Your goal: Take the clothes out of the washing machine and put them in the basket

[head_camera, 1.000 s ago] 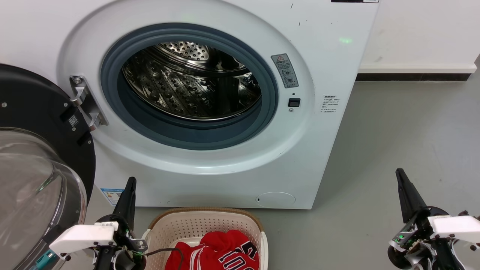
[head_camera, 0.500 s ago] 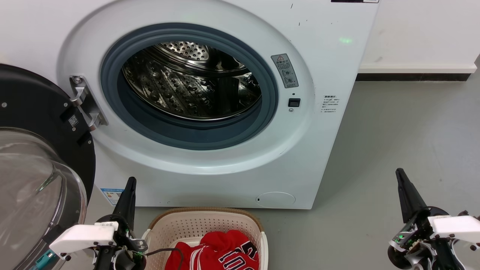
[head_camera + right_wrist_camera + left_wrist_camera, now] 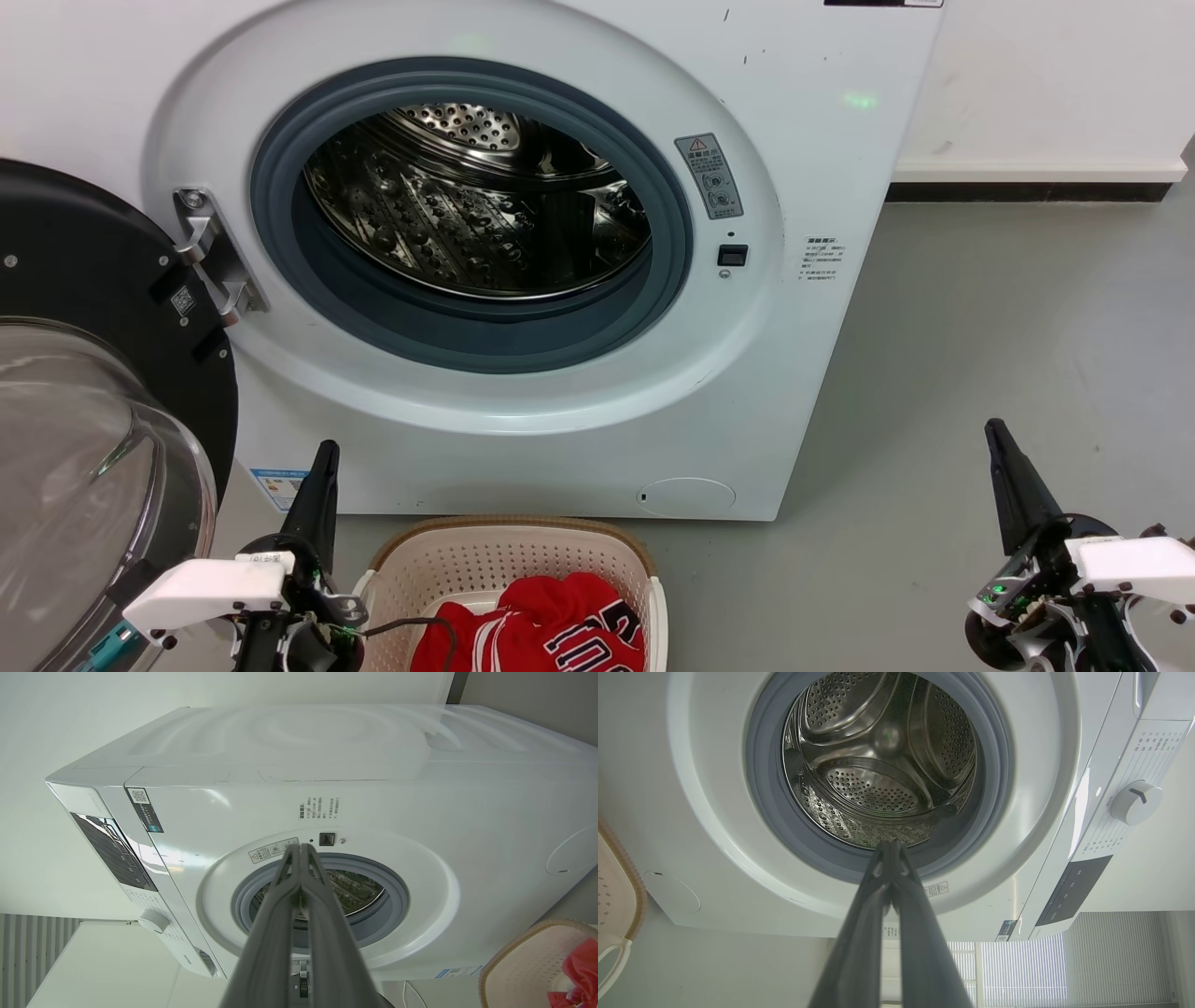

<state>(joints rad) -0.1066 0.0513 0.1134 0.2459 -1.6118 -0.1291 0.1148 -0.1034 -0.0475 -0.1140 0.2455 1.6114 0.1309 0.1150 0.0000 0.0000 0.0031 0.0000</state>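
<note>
Clothes (image 3: 560, 625): lying bunched in the basket (image 3: 509, 537).
Handling: likely soft, light and limp; pinching a raised fold is looking best.
Left end effector (image 3: 889, 847): fingers pressing together, gripping nothing.
Right end effector (image 3: 303, 848): likewise.

- plain grey floor (image 3: 1008, 317), a bit scuffed, off to the right
- white wall (image 3: 1046, 75) at the back
- black skirting strip (image 3: 1027, 192) where those two meet
- slatted white blinds (image 3: 1064, 970) in the left wrist view
</note>
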